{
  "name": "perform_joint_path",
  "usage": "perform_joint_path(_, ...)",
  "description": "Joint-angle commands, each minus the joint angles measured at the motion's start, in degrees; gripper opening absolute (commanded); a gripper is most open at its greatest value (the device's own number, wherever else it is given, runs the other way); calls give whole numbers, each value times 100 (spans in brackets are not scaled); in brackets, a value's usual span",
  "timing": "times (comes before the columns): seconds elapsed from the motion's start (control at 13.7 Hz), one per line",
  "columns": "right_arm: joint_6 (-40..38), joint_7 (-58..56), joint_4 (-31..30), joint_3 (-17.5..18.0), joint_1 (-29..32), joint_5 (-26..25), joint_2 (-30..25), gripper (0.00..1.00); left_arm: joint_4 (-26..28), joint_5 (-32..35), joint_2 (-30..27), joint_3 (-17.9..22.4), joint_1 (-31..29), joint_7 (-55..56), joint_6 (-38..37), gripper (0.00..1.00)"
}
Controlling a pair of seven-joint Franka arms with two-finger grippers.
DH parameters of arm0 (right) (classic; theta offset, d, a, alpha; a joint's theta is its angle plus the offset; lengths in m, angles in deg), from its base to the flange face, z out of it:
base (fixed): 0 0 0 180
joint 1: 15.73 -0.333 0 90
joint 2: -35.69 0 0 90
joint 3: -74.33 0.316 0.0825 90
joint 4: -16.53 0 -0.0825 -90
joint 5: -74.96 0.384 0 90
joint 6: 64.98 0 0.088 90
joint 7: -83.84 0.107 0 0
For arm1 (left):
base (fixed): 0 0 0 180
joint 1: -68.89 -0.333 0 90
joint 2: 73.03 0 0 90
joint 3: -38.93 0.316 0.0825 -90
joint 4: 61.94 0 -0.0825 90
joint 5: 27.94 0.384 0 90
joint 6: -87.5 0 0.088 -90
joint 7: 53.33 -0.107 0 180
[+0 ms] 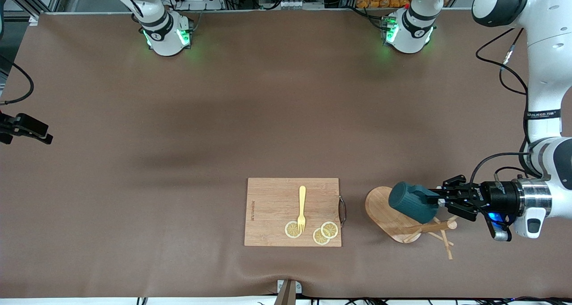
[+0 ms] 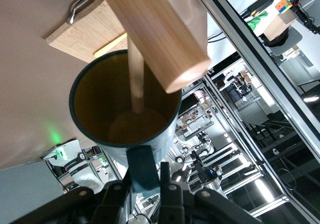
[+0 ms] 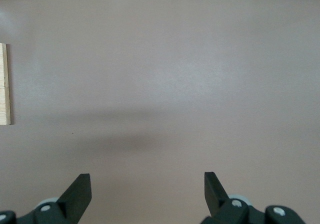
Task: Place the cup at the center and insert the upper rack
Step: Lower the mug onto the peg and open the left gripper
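Observation:
The dark teal cup (image 1: 411, 202) is tipped on its side in my left gripper (image 1: 440, 201), which is shut on its handle (image 2: 142, 166). It is over the wooden rack (image 1: 384, 211), which stands upright on the table at the left arm's end, with its post (image 1: 440, 226) pointing up. In the left wrist view the cup's yellowish inside (image 2: 125, 109) faces the camera. A thin peg (image 2: 135, 79) reaches into it beside the thick post (image 2: 155, 29). My right gripper (image 3: 147, 184) is open and empty above bare table.
A rectangular wooden cutting board (image 1: 272, 198) with a metal handle lies beside the rack, toward the right arm's end. On it are a yellow fork (image 1: 302, 209) and three lemon slices (image 1: 329, 229). Its edge shows in the right wrist view (image 3: 4, 84).

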Motion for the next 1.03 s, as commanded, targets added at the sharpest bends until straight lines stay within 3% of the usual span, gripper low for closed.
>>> perform_joint_path(0.0,-49,79,81,28,5,80,40,100,-31,-161,57,-22,-98,-206,-112,0)
perform_joint_path(0.95,-66,70,81,28,5,80,31,100,-39,-355,303,4,-256,-619,-103,0)
